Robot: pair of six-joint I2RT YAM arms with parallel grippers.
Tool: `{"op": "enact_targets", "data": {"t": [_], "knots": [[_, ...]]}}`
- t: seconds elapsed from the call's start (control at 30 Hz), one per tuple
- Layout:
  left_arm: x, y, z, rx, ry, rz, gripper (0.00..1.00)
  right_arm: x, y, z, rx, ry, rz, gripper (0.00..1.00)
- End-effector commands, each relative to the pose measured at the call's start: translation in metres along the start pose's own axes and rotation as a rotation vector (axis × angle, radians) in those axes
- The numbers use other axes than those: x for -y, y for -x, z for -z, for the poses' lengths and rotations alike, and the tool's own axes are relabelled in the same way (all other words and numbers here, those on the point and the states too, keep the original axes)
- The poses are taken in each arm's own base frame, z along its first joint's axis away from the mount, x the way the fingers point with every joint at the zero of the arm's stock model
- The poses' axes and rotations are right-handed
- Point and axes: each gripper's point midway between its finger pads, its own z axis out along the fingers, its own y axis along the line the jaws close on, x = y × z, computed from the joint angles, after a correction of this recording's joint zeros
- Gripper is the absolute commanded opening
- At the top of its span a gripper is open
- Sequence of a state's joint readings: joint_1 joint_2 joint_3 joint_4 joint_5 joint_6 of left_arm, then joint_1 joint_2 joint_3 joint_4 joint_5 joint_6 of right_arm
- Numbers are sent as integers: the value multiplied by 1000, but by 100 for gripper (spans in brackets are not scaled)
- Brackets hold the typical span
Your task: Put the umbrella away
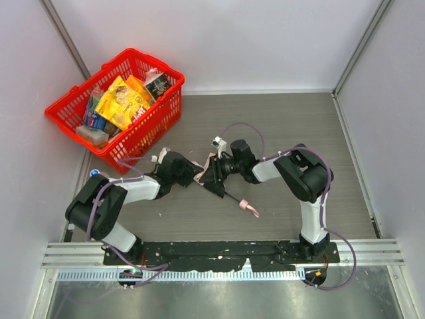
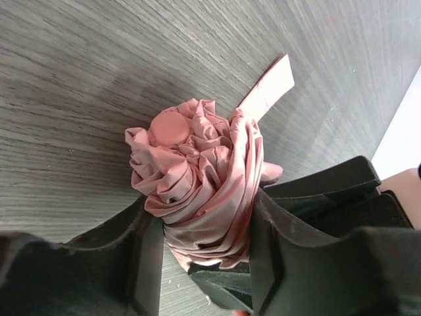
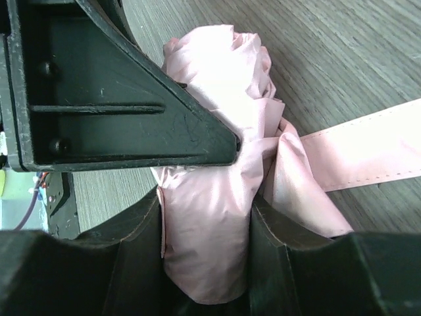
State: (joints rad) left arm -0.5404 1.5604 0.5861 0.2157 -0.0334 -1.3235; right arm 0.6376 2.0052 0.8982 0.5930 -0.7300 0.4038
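Note:
The umbrella (image 1: 207, 167) lies folded on the table's middle, its pale pink fabric bunched between both grippers. Its thin black shaft runs right and toward the near edge to the small pink handle (image 1: 245, 203) and wrist loop (image 1: 254, 212). My left gripper (image 1: 194, 178) is shut on the twisted fabric (image 2: 200, 178) near the round tip cap (image 2: 170, 127). My right gripper (image 1: 218, 171) is shut on the fabric (image 3: 207, 224) from the other side. The left gripper's finger (image 3: 118, 99) shows in the right wrist view. A pink closure strap (image 3: 368, 148) sticks out sideways.
A red basket (image 1: 143, 129) full of snack packets stands at the back left, close behind the left arm. White walls with metal posts enclose the table on three sides. A black rail runs along the near edge.

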Motion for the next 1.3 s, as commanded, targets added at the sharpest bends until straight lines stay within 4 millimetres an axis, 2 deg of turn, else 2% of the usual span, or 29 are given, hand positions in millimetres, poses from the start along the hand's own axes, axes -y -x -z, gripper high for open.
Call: {"op": "enact_targets", "data": {"t": [0.0, 0.03, 0.07, 0.13, 0.17, 0.27, 0.3, 0.33, 0.4, 0.47, 0.6, 0.73, 0.77, 0.8, 0.83, 0.87, 1.07, 1.1, 1.2, 1.27], "knots": [[-117, -33, 3, -78, 328, -145, 28, -3, -53, -2, -172, 4, -77, 1], [-118, -33, 3, -79, 327, -148, 17, -2, -54, -1, -174, -4, -61, 1], [-118, -33, 3, -84, 332, -155, 12, 1, -53, 1, -176, -39, -61, 1], [-118, -36, 3, -102, 334, -173, 5, 10, -52, 7, -186, -117, -48, 2], [-116, -37, 3, -114, 325, -181, 0, 11, -50, 9, -191, -132, -34, 6], [-112, -42, 5, -138, 299, -165, 0, 12, -33, 21, -162, -221, -2, 23], [-111, -44, 6, -147, 298, -158, 0, 12, -32, 25, -165, -240, -2, 33], [-111, -46, 7, -157, 296, -157, 0, 13, -20, 30, -133, -290, 25, 38], [-109, -46, 9, -159, 298, -143, 0, 11, -6, 41, -101, -340, 57, 55], [-106, -52, 11, -196, 291, -132, 0, 5, 9, 51, -58, -387, 108, 64], [-103, -56, 14, -224, 301, -113, 0, -11, 32, 61, -20, -479, 253, 73], [-110, -64, 21, -278, 384, -75, 0, -21, 37, 52, -28, -552, 374, 76], [-112, -65, 23, -289, 407, -70, 0, -14, 37, 51, -27, -607, 389, 76], [-110, -65, 23, -292, 414, -67, 0, -23, 35, 42, -32, -596, 423, 76], [-110, -64, 24, -289, 424, -63, 0, -17, 33, 39, -39, -632, 435, 77], [-110, -63, 25, -287, 429, -62, 0, -22, 30, 32, -42, -631, 457, 77], [-110, -59, 30, -274, 466, -65, 0, -7, 12, 7, -82, -687, 488, 77], [-111, -59, 30, -276, 471, -63, 0, 2, 6, 5, -96, -712, 473, 76], [-111, -60, 31, -274, 474, -52, 0, 15, -5, 6, -108, -750, 455, 69], [-111, -60, 32, -274, 475, -44, 0, 18, -10, 7, -104, -759, 444, 52]]}}
